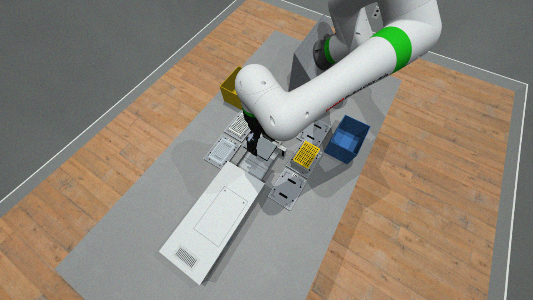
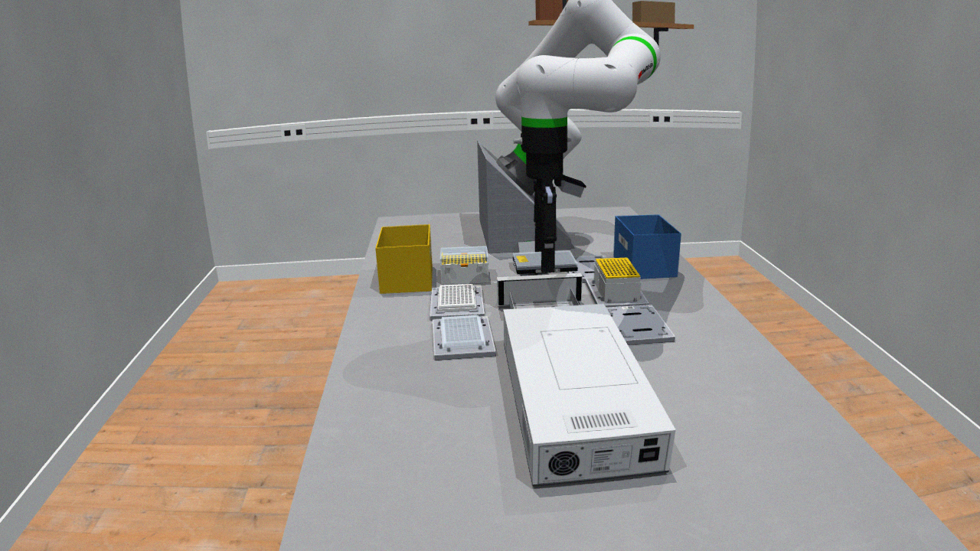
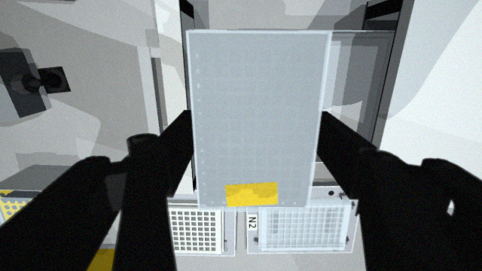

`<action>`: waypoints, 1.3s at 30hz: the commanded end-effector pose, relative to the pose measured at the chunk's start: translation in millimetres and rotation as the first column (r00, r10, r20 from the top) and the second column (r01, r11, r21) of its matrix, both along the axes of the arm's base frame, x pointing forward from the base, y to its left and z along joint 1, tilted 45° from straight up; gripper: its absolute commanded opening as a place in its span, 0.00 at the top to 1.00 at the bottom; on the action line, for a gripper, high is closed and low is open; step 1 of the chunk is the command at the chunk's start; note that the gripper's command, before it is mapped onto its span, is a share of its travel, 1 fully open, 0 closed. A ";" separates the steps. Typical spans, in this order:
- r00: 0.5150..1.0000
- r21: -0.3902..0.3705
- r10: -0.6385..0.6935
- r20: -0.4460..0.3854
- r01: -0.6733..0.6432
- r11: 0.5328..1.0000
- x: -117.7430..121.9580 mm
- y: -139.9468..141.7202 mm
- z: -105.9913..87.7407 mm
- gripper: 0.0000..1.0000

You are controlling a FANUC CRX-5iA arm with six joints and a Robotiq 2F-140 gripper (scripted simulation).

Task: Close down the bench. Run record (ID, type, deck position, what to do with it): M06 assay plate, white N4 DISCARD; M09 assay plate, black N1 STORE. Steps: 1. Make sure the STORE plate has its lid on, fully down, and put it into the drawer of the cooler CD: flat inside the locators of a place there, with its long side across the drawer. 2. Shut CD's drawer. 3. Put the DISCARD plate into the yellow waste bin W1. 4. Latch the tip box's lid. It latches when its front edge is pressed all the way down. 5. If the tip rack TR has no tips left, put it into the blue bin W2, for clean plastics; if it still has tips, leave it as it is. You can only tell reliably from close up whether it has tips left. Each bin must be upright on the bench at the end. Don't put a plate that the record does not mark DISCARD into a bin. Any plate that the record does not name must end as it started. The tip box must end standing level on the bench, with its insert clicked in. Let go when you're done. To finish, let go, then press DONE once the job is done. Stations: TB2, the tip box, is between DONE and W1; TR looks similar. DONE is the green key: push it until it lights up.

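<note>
We are on step one: our gripper (image 3: 254, 124) is clamped across the long sides of the lidded STORE plate (image 3: 256, 113), held level over the cooler's open drawer (image 2: 541, 293) near the bench's middle. Next we judge it must descend squarely into the locators. The yellow bin (image 2: 403, 258) and blue bin (image 1: 347, 138) look empty.

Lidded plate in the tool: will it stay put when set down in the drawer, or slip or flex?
The lidded plate looks like a flat, rigid slab, so it probably won't flex. The tool pinches only its two long edges; the smooth sides might let it slip or tilt. Low and wide, it should sit stable in the open drawer, unlikely to tip.
</note>
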State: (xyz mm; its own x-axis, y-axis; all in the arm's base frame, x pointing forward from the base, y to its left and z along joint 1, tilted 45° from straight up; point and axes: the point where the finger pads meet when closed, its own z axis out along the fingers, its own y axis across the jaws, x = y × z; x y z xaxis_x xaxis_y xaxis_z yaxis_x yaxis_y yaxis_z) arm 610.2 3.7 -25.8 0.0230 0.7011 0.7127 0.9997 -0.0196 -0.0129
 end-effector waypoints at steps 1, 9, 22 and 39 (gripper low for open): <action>1.000 -0.001 -0.001 0.002 0.001 1.000 0.5 1.4 -1.6 0.90; 1.000 -0.001 -0.001 0.002 0.001 1.000 0.7 8.2 -8.0 0.90; 1.000 -0.001 -0.001 0.002 0.001 1.000 0.9 18.8 -18.2 0.90; 1.000 -0.001 -0.001 0.002 0.001 1.000 1.1 33.1 -32.1 0.90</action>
State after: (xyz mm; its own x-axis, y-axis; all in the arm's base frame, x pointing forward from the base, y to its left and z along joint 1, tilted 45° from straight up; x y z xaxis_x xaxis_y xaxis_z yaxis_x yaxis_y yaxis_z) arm 610.8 35.8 -56.5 0.0229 0.7011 0.7127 0.9997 -0.0197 -0.0128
